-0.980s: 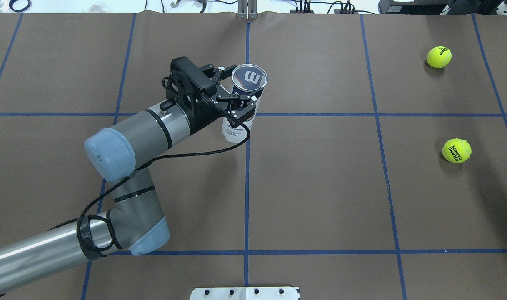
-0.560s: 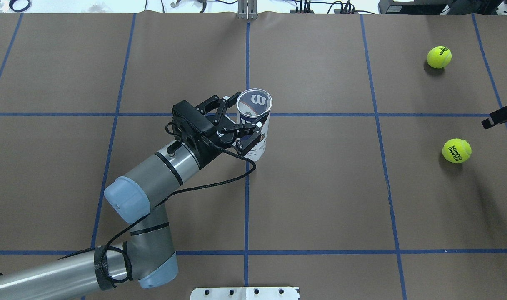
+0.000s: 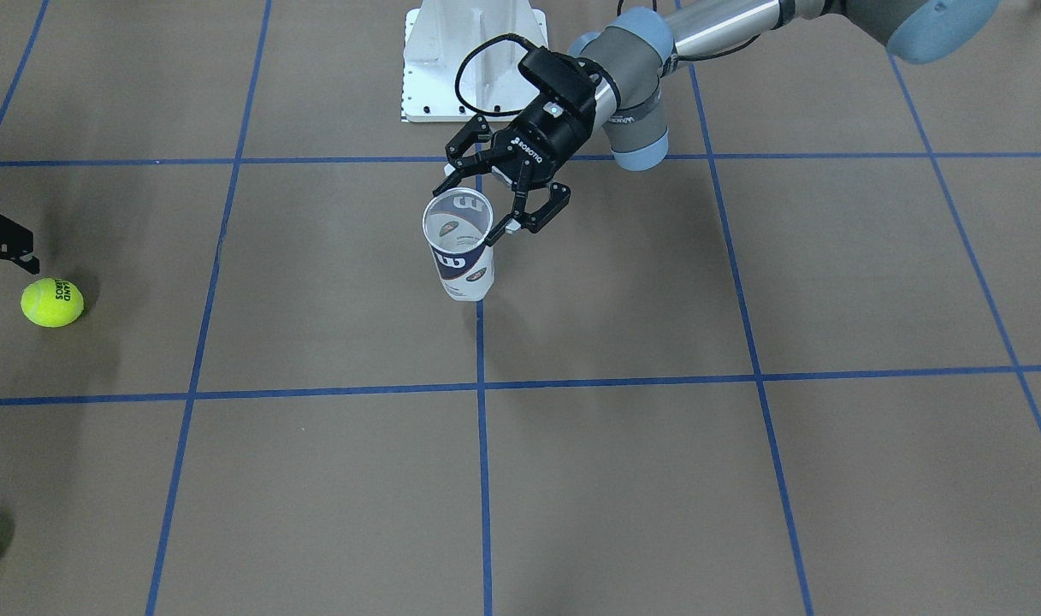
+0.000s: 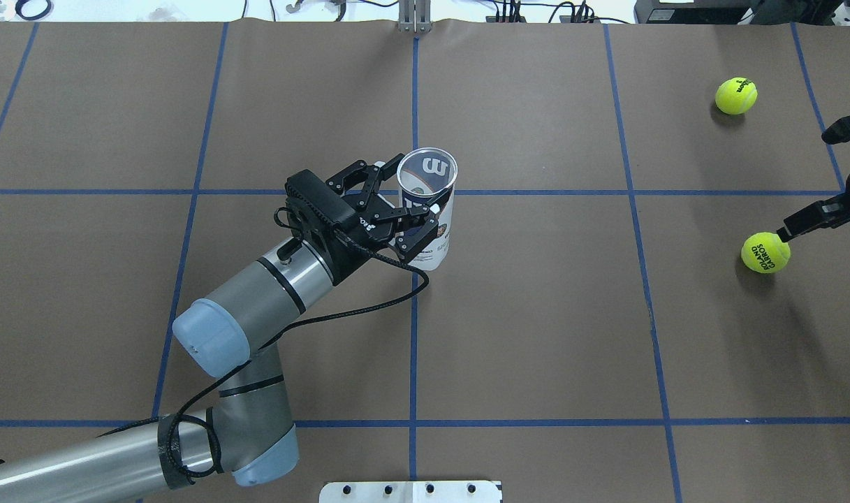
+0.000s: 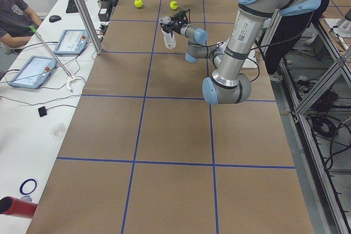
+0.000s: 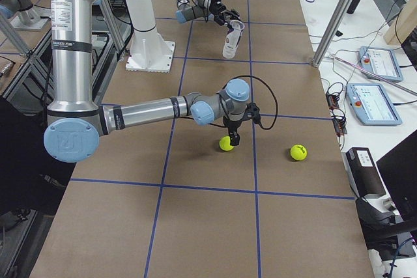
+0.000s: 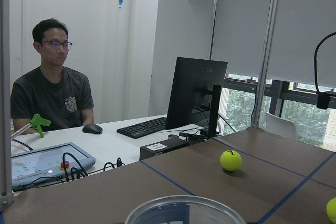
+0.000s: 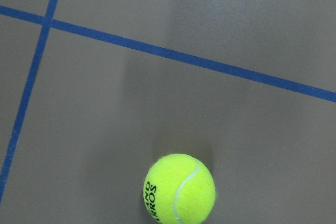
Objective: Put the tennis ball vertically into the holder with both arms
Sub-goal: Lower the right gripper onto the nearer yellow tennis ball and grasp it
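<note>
The holder [image 4: 438, 230], a white and navy can with a "W" logo, stands about upright and open at the top near the table's middle; it also shows in the front view [image 3: 462, 265]. My left gripper [image 4: 405, 213] is shut on the holder's upper part, one finger on each side. Whether the holder's base touches the table I cannot tell. A tennis ball [image 4: 765, 252] lies at the right. My right gripper [image 4: 809, 183] is open just above and beside it. In the right wrist view the ball [image 8: 179, 188] sits low in the frame and no fingers show.
A second tennis ball [image 4: 736, 96] lies at the far right. The white pedestal base [image 3: 473, 60] stands at the robot's edge of the table. An operator [image 7: 50, 93] sits at a desk with tablets beyond the far edge.
My left gripper carried the holder toward the robot's side of the table, then held still. My right gripper came in from the right edge and now hangs over the nearer ball.
</note>
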Available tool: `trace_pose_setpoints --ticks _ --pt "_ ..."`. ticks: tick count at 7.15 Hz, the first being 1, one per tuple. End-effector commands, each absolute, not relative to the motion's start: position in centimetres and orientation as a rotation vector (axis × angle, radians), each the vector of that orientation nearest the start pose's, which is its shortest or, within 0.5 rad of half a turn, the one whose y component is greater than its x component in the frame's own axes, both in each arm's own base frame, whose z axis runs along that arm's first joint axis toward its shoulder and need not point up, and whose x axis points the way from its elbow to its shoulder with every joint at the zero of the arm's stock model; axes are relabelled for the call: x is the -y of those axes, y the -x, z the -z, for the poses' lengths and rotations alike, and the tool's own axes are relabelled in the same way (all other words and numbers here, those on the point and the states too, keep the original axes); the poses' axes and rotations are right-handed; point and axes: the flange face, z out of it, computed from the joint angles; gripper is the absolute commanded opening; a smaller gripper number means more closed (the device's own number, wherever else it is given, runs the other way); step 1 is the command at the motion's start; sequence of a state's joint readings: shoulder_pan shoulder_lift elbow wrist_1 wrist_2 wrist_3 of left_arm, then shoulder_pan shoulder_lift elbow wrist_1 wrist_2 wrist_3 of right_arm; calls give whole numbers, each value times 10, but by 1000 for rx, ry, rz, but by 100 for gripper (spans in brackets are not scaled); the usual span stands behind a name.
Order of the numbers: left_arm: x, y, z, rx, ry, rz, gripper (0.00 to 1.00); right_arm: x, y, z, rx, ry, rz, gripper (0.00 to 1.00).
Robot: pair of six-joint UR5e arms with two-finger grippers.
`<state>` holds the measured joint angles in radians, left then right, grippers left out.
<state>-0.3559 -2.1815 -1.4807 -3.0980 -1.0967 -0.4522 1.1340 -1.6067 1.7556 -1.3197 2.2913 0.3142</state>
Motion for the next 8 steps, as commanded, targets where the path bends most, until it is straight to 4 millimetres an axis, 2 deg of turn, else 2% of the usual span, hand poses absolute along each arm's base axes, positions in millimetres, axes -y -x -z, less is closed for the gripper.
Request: trace_pose_setpoints --ticks 1,2,4,6,7,8 --pt "382 -512 -189 -1281 -1556 14 79 472 171 -562 780 -114 285 99" --pt "382 -512 -190 -1280 -1555 13 79 471 185 -573 794 -146 262 99" --pt "382 -512 -190 -1278 -1556 14 80 465 190 -614 817 -180 268 98" --pt "382 -512 -190 -1279 -1556 12 81 467 197 -613 825 -186 275 98" --pt "382 -512 -190 -1279 -1557 15 81 463 209 -612 828 -172 282 98" --pt "381 -511 -191 -1279 -1556 12 81 462 210 -613 827 -171 286 90"
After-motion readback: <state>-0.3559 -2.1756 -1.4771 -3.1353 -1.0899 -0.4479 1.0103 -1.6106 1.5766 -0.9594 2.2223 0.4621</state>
